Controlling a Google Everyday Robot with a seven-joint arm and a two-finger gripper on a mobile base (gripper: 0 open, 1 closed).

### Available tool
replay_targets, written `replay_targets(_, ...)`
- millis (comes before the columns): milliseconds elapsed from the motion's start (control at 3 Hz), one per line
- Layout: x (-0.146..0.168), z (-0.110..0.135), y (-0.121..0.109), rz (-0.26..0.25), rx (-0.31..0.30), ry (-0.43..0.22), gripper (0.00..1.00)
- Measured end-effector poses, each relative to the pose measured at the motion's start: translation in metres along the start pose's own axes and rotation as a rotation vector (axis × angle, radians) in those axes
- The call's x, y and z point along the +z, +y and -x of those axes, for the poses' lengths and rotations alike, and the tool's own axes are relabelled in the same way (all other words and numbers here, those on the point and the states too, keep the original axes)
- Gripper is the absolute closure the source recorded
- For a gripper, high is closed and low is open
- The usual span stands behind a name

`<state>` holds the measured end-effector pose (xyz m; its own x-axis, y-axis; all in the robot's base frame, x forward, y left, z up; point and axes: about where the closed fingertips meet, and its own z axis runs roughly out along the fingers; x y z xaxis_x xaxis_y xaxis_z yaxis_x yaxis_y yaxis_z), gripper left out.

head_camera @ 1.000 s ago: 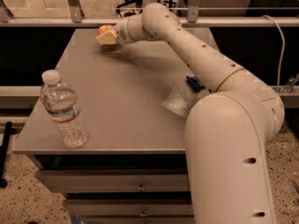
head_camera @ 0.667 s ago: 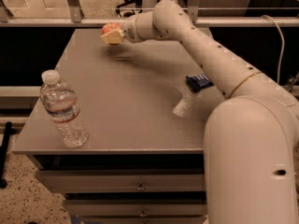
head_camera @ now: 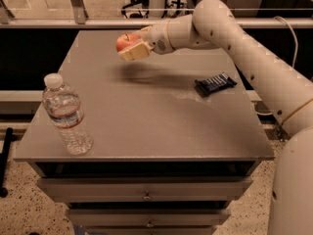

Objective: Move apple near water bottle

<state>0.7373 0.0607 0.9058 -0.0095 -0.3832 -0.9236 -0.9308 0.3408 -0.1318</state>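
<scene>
Red apple point(head_camera: 125, 41) held aloft in the gripper point(head_camera: 132, 45) (over the far side), clear white-capped water bottle point(head_camera: 67, 115) upright front-left

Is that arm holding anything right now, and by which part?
Yes: the tool, hovering above the table's far side, holds the apple, its fingers clamped across the round body.
</scene>
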Motion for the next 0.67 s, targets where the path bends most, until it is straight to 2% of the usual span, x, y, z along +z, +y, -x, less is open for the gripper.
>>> replay_targets(333,-0.0423,-0.0105,0.0425,0.086,-0.053,-0.003,1.0)
replay_targets(667,-0.0407,-0.0098,0.0426,0.087,-0.053,-0.003,1.0)
